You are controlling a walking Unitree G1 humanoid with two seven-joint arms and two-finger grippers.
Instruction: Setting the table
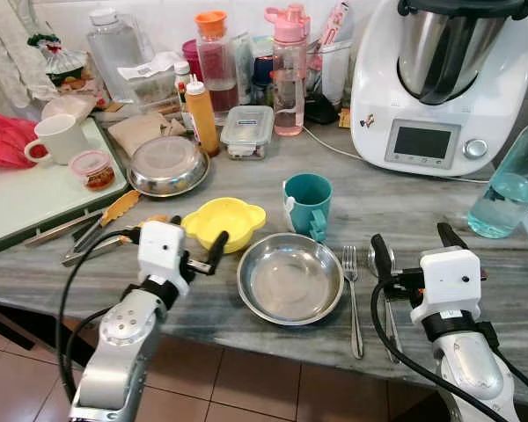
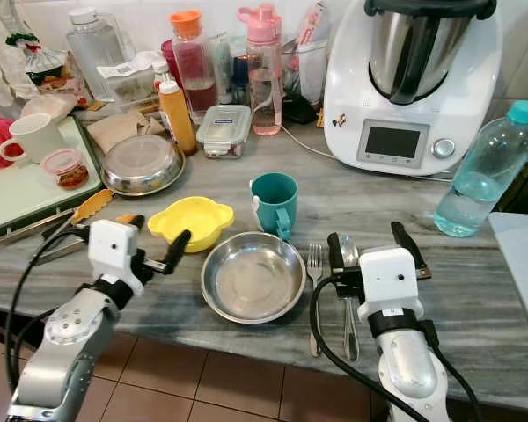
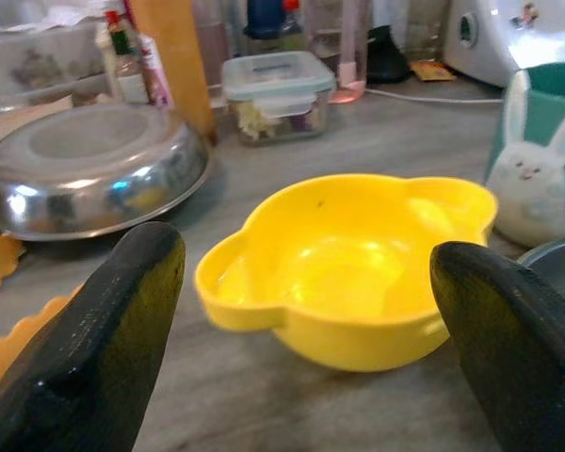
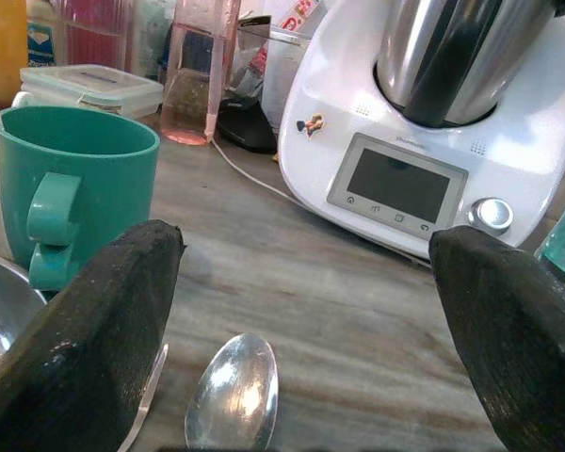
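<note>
The steel plate [image 1: 289, 279] lies at the front of the grey tabletop [image 1: 475, 264], with the fork [image 1: 352, 294] and spoon [image 1: 383, 281] just to its right, the teal mug [image 1: 306, 204] behind it and the yellow bowl [image 1: 224, 221] at its back left. The left gripper [image 1: 198, 249] hovers with jaws spread before the bowl, holding nothing. The right gripper [image 2: 377, 246], jaws likewise released, hangs over the spoon. The left wrist view reveals a rabbit figure on the mug; the right wrist view shows the spoon's bowl between the jaws, the white kitchen machine [image 4: 424, 141] behind.
</note>
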